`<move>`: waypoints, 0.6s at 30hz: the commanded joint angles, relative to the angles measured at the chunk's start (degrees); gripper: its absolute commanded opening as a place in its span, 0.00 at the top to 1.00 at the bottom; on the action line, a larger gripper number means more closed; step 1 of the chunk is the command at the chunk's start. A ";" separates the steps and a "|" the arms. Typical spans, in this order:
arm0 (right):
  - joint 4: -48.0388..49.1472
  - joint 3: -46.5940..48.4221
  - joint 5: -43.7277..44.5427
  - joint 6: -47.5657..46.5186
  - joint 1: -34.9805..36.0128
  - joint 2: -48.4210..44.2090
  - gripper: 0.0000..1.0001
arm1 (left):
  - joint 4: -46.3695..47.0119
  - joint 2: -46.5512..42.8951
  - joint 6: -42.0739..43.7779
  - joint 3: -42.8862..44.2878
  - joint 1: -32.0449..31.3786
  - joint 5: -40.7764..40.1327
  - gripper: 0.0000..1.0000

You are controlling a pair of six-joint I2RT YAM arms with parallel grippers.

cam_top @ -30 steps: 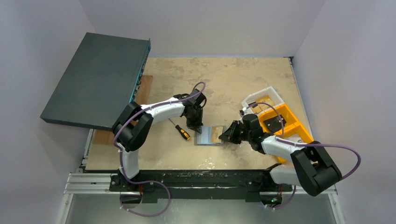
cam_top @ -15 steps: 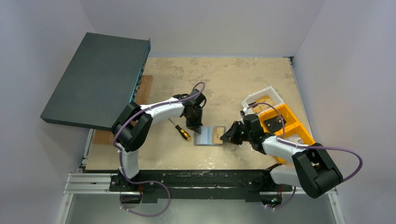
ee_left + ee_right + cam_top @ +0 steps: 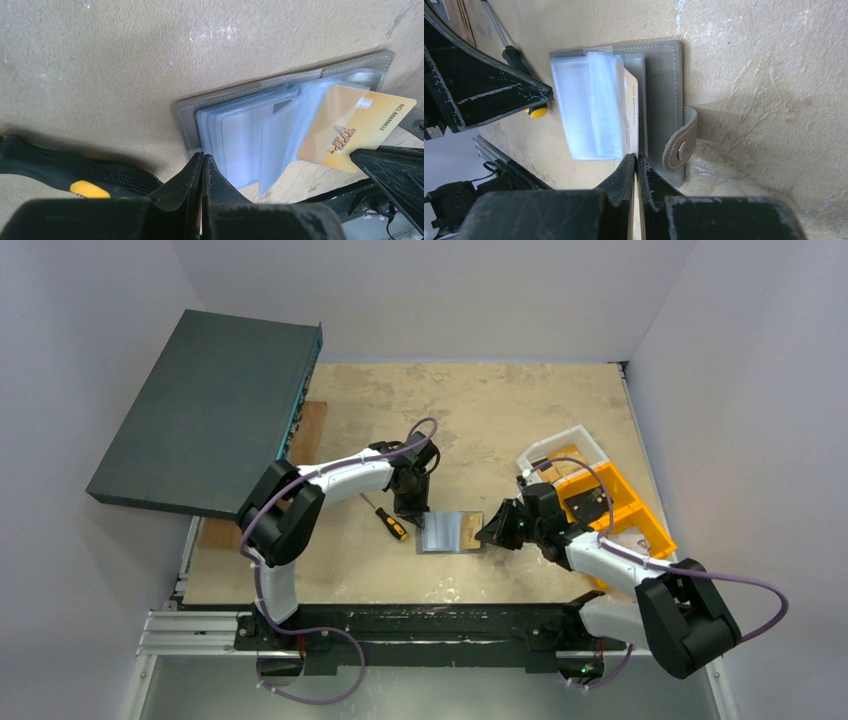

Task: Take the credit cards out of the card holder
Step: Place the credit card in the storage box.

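The grey card holder [image 3: 447, 533] lies open on the table, its pale blue sleeves [image 3: 240, 135] fanned out. A gold credit card [image 3: 356, 129] sticks partway out of a sleeve on the right side. My left gripper [image 3: 202, 157] is shut, tips pressing on the holder's left edge with nothing between them. My right gripper [image 3: 636, 159] is shut on the card [image 3: 634, 112], seen edge-on, beside the closing tab [image 3: 681, 142]. From above, the left gripper [image 3: 413, 515] and right gripper [image 3: 490, 533] flank the holder.
A black-and-yellow screwdriver [image 3: 385, 517] lies just left of the holder, close to the left fingers. A large dark flat box [image 3: 200, 410] overhangs the back left. Orange bins [image 3: 615, 515] and a clear tray [image 3: 570, 440] stand to the right.
My right gripper has shifted slightly right with the card, drawing it a little farther out of its sleeve. The left gripper has stayed pressed on the holder.
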 commanded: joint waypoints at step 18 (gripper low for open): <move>-12.38 7.16 2.85 -2.27 -0.21 -8.66 1.00 | -2.22 -7.03 2.14 1.81 0.36 -0.66 1.00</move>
